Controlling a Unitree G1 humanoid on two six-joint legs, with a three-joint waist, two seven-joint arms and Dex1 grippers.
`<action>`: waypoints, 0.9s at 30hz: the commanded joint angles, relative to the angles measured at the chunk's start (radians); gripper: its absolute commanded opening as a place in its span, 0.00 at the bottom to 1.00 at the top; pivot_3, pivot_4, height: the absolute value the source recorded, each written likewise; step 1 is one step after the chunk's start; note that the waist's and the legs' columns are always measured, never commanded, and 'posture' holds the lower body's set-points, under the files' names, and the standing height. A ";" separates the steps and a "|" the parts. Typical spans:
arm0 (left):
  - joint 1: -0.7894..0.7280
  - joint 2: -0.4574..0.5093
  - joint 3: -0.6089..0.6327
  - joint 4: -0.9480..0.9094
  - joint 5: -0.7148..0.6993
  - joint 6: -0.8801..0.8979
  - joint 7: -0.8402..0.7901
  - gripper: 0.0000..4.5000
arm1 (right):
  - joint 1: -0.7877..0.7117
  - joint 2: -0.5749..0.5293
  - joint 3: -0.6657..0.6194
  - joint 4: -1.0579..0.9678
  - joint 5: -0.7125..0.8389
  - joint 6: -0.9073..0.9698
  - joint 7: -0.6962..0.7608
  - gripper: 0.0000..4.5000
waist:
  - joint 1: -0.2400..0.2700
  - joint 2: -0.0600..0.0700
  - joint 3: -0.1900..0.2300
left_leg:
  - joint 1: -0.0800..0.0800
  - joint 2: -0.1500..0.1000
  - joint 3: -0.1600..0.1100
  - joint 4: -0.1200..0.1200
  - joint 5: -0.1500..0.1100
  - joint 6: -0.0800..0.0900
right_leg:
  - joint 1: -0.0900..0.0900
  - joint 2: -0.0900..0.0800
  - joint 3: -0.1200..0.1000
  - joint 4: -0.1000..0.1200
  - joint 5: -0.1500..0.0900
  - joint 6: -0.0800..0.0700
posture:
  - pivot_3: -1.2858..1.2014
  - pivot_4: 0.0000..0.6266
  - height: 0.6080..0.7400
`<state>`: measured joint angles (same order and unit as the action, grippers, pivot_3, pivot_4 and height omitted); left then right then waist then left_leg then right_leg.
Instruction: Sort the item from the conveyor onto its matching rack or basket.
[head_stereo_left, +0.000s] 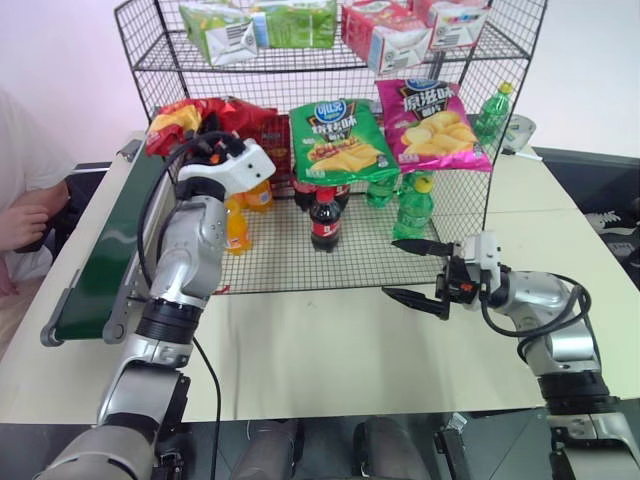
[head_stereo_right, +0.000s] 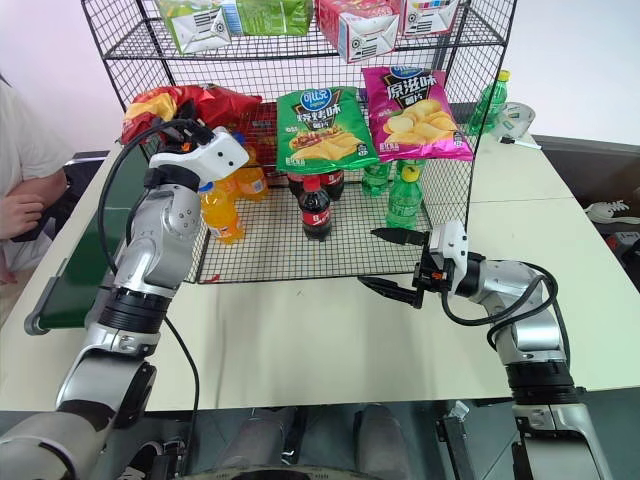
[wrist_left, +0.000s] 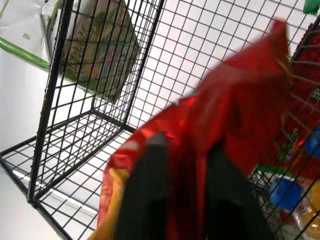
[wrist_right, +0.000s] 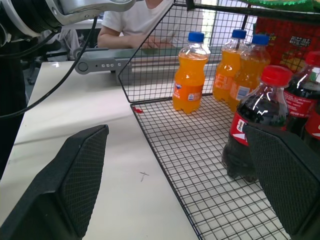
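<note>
The red crisp bag (head_stereo_left: 205, 118) lies crumpled on the black wire rack (head_stereo_left: 330, 62)'s middle shelf, just ahead of the raised left gripper (wrist_left: 185, 200), whose fingers flank it; whether they grip I cannot tell. Orange bottles (head_stereo_left: 240, 215) stand just below. The right gripper (head_stereo_left: 420, 272) hovers level, jaws spread, empty, beside a cola bottle (head_stereo_left: 326, 220).

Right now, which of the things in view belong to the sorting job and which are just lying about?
Job:
- red crisp bag, at the left claw
- conveyor
- black wire rack

Lying about:
- green crisp bag and pink crisp bag
- orange drink bottles, cola bottles, green bottles
- cartons on the top shelf
- right claw, open over the table
</note>
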<state>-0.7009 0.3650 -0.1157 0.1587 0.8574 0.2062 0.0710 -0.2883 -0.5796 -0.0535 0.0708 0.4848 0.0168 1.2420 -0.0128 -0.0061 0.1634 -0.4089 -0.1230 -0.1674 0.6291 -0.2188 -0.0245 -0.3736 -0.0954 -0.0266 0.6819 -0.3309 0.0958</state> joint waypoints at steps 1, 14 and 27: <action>-0.023 0.004 0.013 -0.022 -0.032 -0.007 0.035 0.63 | 0.002 -0.003 -0.009 -0.050 0.012 0.003 -0.004 1.00 | -0.001 0.000 0.000 | 0.000 0.000 0.000 0.000 0.000 0.000 | 0.000 0.000 0.000 0.000 0.000 0.000 | 0.52 0.24 1.00; 0.062 -0.041 0.000 -0.254 -0.126 0.052 -0.083 0.96 | 0.005 0.000 -0.004 -0.050 0.008 0.007 -0.005 1.00 | 0.001 0.000 0.000 | 0.000 0.000 0.000 0.000 0.002 -0.003 | 0.000 0.000 0.000 0.000 0.000 0.000 | 0.52 0.24 1.00; 0.039 -0.124 0.036 -0.272 -0.133 0.201 -0.006 0.96 | 0.006 0.001 0.002 -0.045 0.006 0.004 -0.006 1.00 | 0.006 0.000 0.000 | 0.000 -0.001 0.000 0.001 0.000 -0.001 | 0.001 -0.001 0.000 0.000 -0.001 0.001 | 0.52 0.24 1.00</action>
<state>-0.6353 0.2557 -0.0690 -0.0798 0.7469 0.4110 0.0495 -0.2748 -0.5791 -0.0442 0.0601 0.4846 0.0259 1.2345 -0.0066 -0.0066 0.1635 -0.4090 -0.1242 -0.1672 0.6306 -0.2180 -0.0259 -0.3726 -0.0964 -0.0266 0.6817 -0.3318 0.0972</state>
